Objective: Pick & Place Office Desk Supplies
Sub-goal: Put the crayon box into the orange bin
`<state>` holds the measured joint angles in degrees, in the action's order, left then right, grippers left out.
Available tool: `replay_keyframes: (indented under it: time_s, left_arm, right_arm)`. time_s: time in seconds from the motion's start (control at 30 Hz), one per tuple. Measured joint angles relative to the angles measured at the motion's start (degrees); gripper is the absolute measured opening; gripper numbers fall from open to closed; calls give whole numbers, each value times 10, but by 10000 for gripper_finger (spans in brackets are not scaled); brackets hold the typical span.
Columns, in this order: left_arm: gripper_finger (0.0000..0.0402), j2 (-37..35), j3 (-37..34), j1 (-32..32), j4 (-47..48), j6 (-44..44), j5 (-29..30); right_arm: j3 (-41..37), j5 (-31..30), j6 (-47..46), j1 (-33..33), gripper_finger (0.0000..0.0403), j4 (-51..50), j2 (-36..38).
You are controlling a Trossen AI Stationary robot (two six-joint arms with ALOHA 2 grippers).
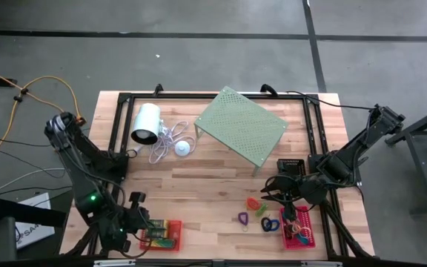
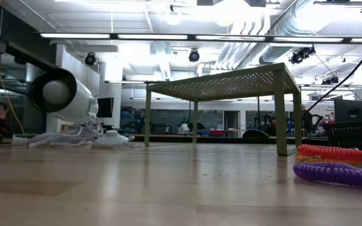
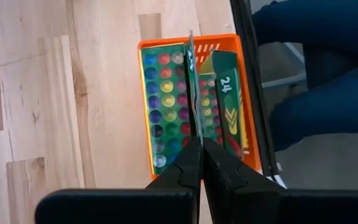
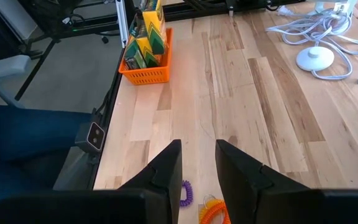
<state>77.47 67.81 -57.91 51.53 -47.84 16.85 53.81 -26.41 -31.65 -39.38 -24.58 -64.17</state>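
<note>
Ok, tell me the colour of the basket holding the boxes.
Orange basket, best in the left wrist view.

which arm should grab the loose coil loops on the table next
Right. The right gripper is open and hovers by the coil loops, near the pink basket. The left gripper is shut, across the table over the orange basket.

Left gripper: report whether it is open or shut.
Shut. In the left wrist view the left gripper has its fingers pressed together above the orange basket.

Table [image 1: 221, 185] smooth pale wood; shelf [image 1: 241, 126] matt perforated metal; basket [image 3: 246, 93] orange plastic mesh
</note>
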Motion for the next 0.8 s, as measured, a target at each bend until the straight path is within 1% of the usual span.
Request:
replay_keyframes:
  time_s: [0.2,0.37,0.8]
  left_arm:
    - [0,14,0,0,-26,4,-22]
    - [0,17,0,0,-28,3,-19]
    - [0,59,0,4,-28,13,-17]
  right_arm:
    - [0,0,0,0,86,0,0]
    - [0,0,0,0,86,0,0]
    - [0,0,0,0,86,0,0]
